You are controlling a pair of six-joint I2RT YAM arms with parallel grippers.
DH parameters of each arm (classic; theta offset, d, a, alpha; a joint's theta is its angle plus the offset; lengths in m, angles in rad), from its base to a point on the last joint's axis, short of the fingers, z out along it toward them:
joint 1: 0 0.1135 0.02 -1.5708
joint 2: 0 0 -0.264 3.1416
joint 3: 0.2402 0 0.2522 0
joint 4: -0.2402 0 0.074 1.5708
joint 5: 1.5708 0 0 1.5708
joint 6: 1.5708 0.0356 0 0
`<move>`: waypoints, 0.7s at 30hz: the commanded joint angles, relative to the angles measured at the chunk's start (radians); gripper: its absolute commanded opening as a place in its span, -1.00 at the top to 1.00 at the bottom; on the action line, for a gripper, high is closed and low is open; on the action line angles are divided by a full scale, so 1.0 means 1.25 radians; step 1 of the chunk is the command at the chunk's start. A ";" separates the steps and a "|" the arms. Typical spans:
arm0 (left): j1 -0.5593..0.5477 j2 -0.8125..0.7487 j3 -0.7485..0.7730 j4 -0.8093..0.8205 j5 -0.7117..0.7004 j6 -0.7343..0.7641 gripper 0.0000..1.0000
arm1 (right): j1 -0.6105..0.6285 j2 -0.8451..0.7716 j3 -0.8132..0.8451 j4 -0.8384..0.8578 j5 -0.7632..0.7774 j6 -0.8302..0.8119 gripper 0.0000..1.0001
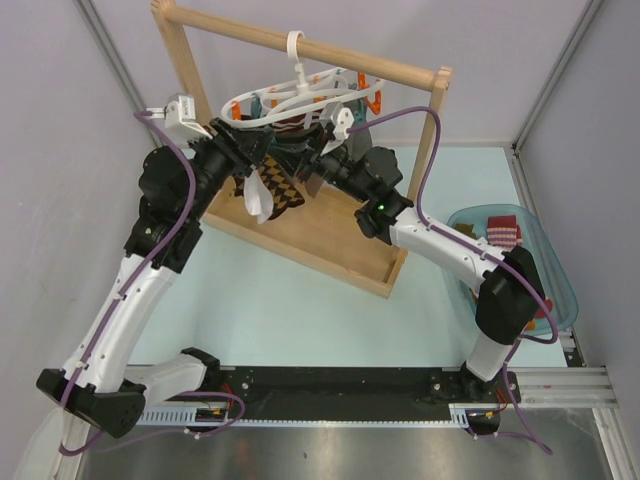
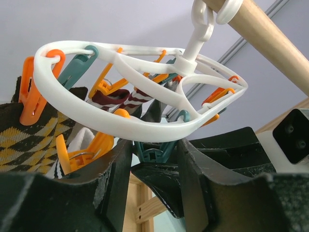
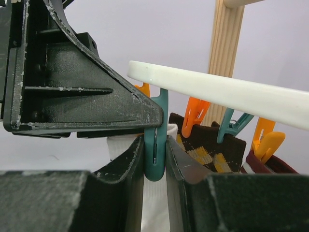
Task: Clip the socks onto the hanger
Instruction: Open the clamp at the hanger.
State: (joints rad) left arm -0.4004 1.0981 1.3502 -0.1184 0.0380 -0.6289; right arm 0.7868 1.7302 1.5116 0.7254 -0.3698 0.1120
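Beneath the rail (image 1: 330, 49) of the wooden rack (image 1: 335, 240) we see the hanger (image 2: 145, 131): a white plastic ring of looped ovals, hung by its hook from that rail and fringed with orange clips (image 2: 31, 96) and teal ones. Pegged under it hang a brown argyle sock (image 1: 285, 190), a white sock (image 1: 256, 197) and a red-and-white striped sock (image 2: 120, 99). Further socks (image 1: 503, 232) lie in the blue tub (image 1: 560, 285) at the right of the table (image 1: 300, 310).

The right gripper (image 3: 155, 142) is closed on a teal clip (image 3: 155, 169), one finger pressed to each flank, with white fabric directly below. The left gripper (image 2: 154, 147) straddles a teal clip too, its jaws close on either side. They do not press it yet, and we cannot tell whether it is the same clip.

From above, both sets of fingertips are lost among the hanger's loops and the dark wrists. The hook's top is cut off in the left wrist view. In the right wrist view the white sock is largely masked by the fingers, and a black moulded part (image 3: 72, 72) crowds the upper left, its tip against the clip.
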 commanded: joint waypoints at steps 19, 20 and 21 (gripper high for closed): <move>0.009 0.008 0.050 -0.010 -0.028 0.011 0.47 | 0.021 -0.027 0.019 -0.078 0.055 -0.063 0.06; 0.009 0.006 0.049 -0.011 -0.028 0.013 0.49 | 0.023 -0.037 0.012 -0.088 0.063 -0.070 -0.03; 0.007 0.006 0.049 -0.012 -0.028 0.021 0.56 | 0.026 -0.046 0.003 -0.108 0.069 -0.074 -0.11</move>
State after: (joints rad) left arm -0.3969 1.1206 1.3735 -0.1360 0.0227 -0.6262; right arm 0.8059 1.7351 1.5242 0.6666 -0.3237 0.0570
